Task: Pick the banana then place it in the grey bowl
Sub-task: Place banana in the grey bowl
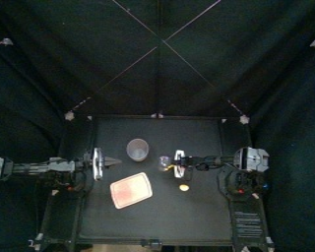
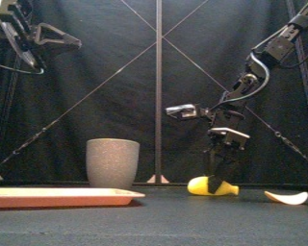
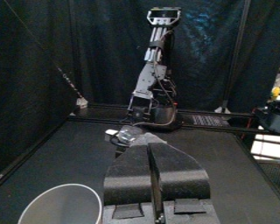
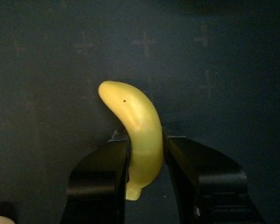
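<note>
A yellow banana (image 2: 203, 185) lies on the black table right of the middle. My right gripper (image 2: 218, 183) comes straight down onto it. In the right wrist view the two jaws press against both sides of the banana (image 4: 133, 127), with the right gripper (image 4: 146, 164) shut on its lower half. The tall grey speckled cup (image 2: 113, 163) stands upright left of the banana, also seen from above as the cup (image 1: 138, 149). My left gripper (image 2: 64, 39) hangs high at the left, jaws together and holding nothing; the cup's rim (image 3: 60, 203) shows below it.
A flat pink tray (image 2: 61, 196) lies at the front left, visible from above as the tray (image 1: 131, 190). A small pale yellow toy slice (image 2: 287, 197) rests at the front right, near the banana.
</note>
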Tool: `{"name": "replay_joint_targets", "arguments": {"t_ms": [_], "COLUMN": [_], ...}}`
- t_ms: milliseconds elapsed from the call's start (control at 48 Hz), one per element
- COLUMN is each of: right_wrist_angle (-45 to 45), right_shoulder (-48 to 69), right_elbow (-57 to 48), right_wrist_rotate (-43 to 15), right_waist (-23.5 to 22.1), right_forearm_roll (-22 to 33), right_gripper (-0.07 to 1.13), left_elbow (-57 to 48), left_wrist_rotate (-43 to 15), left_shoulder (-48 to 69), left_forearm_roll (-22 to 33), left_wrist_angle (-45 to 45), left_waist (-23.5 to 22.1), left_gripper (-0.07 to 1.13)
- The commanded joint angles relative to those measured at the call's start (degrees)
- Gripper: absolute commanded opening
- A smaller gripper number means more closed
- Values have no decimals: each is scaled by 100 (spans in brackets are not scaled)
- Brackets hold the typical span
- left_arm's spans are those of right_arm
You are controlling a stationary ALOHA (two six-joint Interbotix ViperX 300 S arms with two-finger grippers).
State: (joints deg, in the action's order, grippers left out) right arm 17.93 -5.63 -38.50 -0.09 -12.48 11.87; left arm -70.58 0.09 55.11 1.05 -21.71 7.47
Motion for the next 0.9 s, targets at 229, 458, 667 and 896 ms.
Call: {"name": "replay_joint_targets", "arguments": {"t_ms": [229,458,667,896], "right_wrist_angle": [-237,-896,-1116,-1143], "right_shoulder": [439,35,-554,-835], "right_elbow": [914,1608,2215,2813], "right_wrist_rotate": [-105,-114,-114,-97], "right_waist": [896,1371,1468,1397], "right_forearm_roll": [-738,-1336,-1661,-1441], "right_gripper": [59,59,59,59], "left_elbow": [62,62,53,-9], "left_wrist_rotate": [-18,-18,-18,-9], "left_shoulder": [-9,-9,-9,-9], "left_forearm_roll": [9,9,-9,0], "left_wrist_angle": [-44,-44,-44,-44], "left_waist": [9,26,35,26], "left_gripper": [0,0,0,0]}}
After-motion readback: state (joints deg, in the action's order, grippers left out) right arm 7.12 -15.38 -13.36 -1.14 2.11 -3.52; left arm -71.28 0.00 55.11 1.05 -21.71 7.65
